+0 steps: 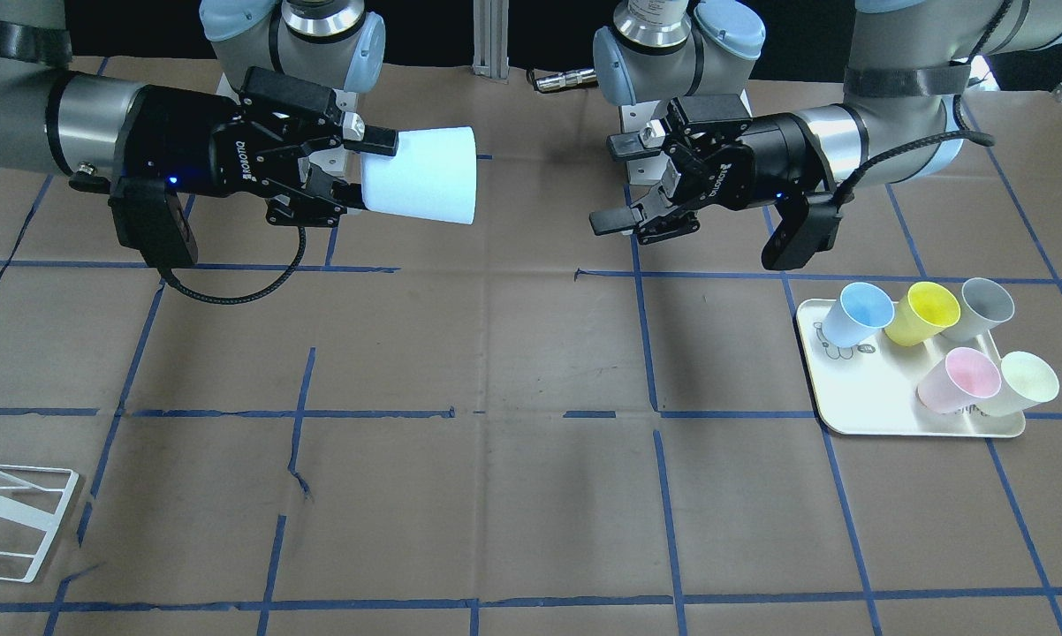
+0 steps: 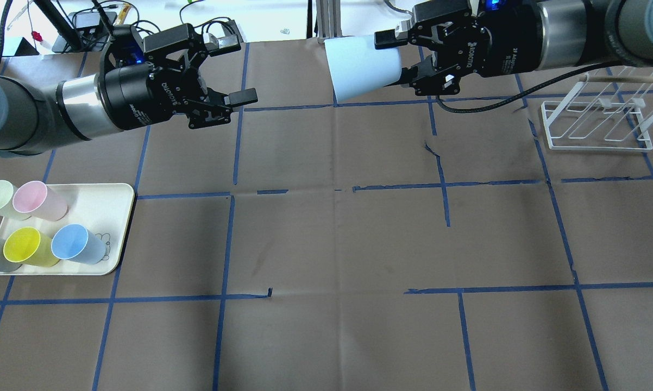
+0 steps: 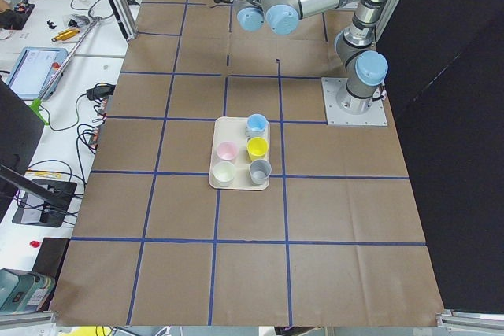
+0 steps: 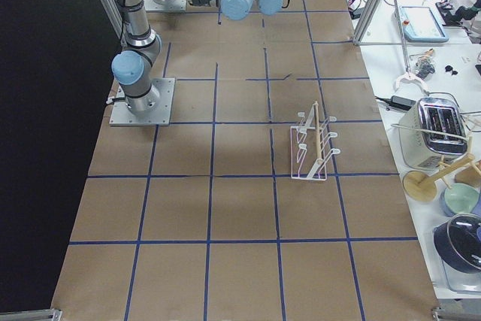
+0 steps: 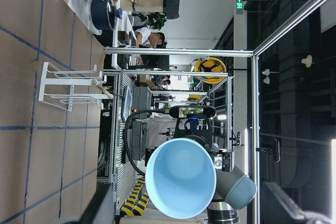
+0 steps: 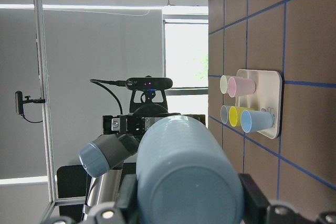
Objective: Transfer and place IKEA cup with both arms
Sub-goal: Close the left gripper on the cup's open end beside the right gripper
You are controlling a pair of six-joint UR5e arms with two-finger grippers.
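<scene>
The IKEA cup (image 1: 425, 174) is pale blue and held sideways in the air by its base end in my right gripper (image 1: 365, 168), which is shut on it. Its open mouth faces my left gripper (image 1: 609, 184), which is open and empty, a gap away at about the same height. In the overhead view the cup (image 2: 362, 68) is at the back centre, with the right gripper (image 2: 396, 60) to its right and the left gripper (image 2: 238, 69) to its left. The left wrist view looks into the cup's blue mouth (image 5: 181, 178). The right wrist view shows its outer wall (image 6: 184, 177).
A cream tray (image 1: 858, 397) on the robot's left side holds a second blue cup (image 1: 858, 314), a yellow cup (image 1: 920, 314), a pink cup (image 1: 959, 380), a grey cup and a pale-green cup. A white wire rack (image 2: 595, 122) stands on the robot's right side.
</scene>
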